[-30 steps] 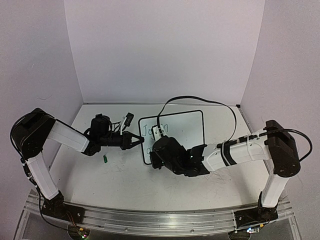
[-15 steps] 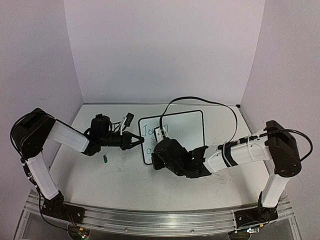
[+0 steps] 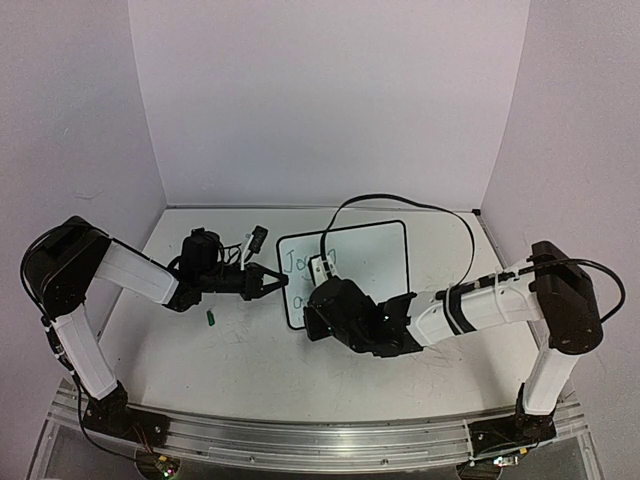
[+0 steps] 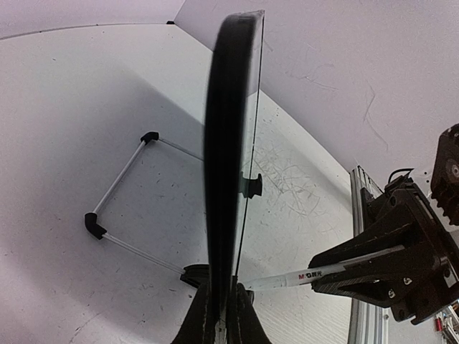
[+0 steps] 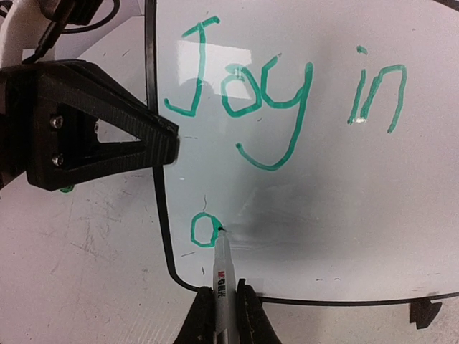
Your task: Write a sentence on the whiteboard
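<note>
Looking down, I see the whiteboard (image 3: 372,258) propped on the table (image 3: 250,350), my left gripper (image 4: 219,315) clamped on its edge. My right gripper (image 5: 219,307) pinches a marker (image 5: 221,272), its tip touching the board at the sentence (image 5: 287,100), which reads "Joy in o".

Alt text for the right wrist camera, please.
The right claw pinches a marker, its tip at a small green loop beneath green "Joy in" on the whiteboard. The left claw clamps the board's left edge.

A scuffed white bench (image 3: 250,360) is shown. The whiteboard (image 3: 372,256) is stood upon it. A small green piece (image 3: 211,318) is laid to its left.
</note>
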Action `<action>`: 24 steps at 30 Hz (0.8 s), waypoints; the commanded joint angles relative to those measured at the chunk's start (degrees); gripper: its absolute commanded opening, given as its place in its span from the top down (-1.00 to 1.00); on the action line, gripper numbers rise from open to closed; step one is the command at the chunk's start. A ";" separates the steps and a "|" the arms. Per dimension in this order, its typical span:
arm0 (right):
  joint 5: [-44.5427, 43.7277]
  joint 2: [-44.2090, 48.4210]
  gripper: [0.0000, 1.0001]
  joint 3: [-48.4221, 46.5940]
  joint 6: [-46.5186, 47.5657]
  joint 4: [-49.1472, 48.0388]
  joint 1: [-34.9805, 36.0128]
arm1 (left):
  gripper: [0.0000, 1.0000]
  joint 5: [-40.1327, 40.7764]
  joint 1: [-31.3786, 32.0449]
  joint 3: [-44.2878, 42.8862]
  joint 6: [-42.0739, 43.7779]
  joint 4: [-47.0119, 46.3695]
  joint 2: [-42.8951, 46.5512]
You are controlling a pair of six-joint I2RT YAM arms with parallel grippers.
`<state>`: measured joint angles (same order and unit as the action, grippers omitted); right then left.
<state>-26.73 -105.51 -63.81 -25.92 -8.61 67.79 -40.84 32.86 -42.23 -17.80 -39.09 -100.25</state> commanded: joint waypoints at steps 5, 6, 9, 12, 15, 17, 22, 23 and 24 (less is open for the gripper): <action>-0.54 0.26 1.00 1.33 -1.44 0.77 -0.55 | 1.00 -1.17 0.71 -1.00 1.11 -1.24 0.38; -0.46 0.26 1.00 1.40 -1.54 0.76 -0.54 | 1.00 -1.17 0.71 -0.98 1.11 -1.25 0.40; -0.42 0.34 1.00 1.33 -1.59 0.87 -0.45 | 1.00 -1.17 0.72 -1.02 1.10 -1.25 0.32; -0.40 0.36 1.00 1.32 -1.80 1.13 -0.42 | 1.00 -1.20 0.71 -1.01 1.14 -1.24 0.26; -0.27 0.40 1.00 1.65 -2.12 1.26 -0.34 | 1.00 -1.09 0.71 -1.01 1.19 -1.15 0.47; -0.30 0.49 1.00 1.63 -2.20 1.30 -0.26 | 1.00 -1.07 0.71 -1.01 1.19 -1.13 0.49; -0.25 0.36 1.00 1.33 -2.26 1.41 -0.07 | 1.00 -1.16 0.71 -1.00 1.21 -1.11 0.51; -0.32 0.38 1.00 1.40 -2.29 1.48 -0.06 | 1.00 -1.09 0.71 -0.93 1.26 -1.07 0.58; -0.41 0.40 1.00 1.41 -2.29 1.49 -0.07 | 1.00 -1.02 0.71 -0.93 1.29 -1.00 0.64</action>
<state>-25.95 -105.51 -62.94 -27.48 -8.30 67.96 -40.86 32.86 -42.24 -17.76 -39.07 -100.25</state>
